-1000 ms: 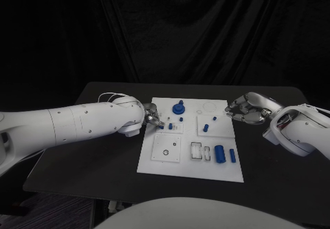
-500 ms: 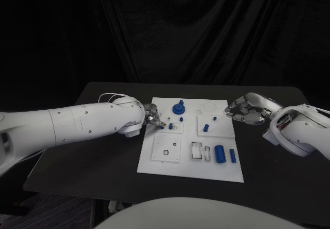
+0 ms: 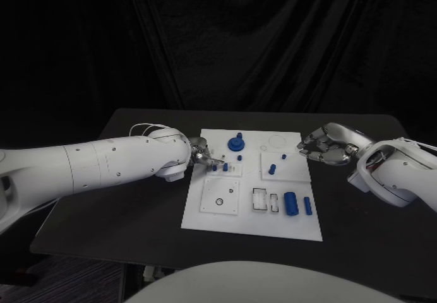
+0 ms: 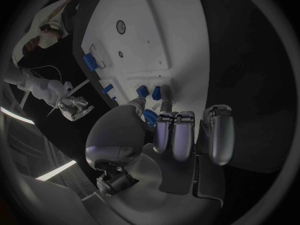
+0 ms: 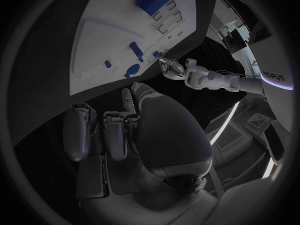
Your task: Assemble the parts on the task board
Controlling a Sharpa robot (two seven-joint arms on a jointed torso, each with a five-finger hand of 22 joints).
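The white task board [image 3: 259, 218] lies mid-table. My left hand [image 3: 202, 156] is at the board's left edge, its fingertips just over a small blue peg [image 3: 216, 167] right beside a second upright peg [image 3: 225, 167]. In the left wrist view both pegs [image 4: 142, 91] [image 4: 156, 91] sit at the tips of my left hand [image 4: 169, 130]. A blue knob [image 3: 237, 144] stands at the far side of the board. A tall peg [image 3: 272, 168] stands right of centre, and two blue cylinders [image 3: 292, 203] [image 3: 308, 205] lie nearer me. My right hand [image 3: 326, 145] hovers at the board's right edge with its fingers curled in, holding nothing.
A square plate with a round hole [image 3: 220, 202] and two rectangular slots [image 3: 261, 199] lie on the board's near half. Bare black table [image 3: 119, 214] surrounds the board, and dark curtains hang behind it.
The small peg at my left fingertips has stayed in place; the fingers have moved slightly off it, and it shows more. My right hand has stayed put.
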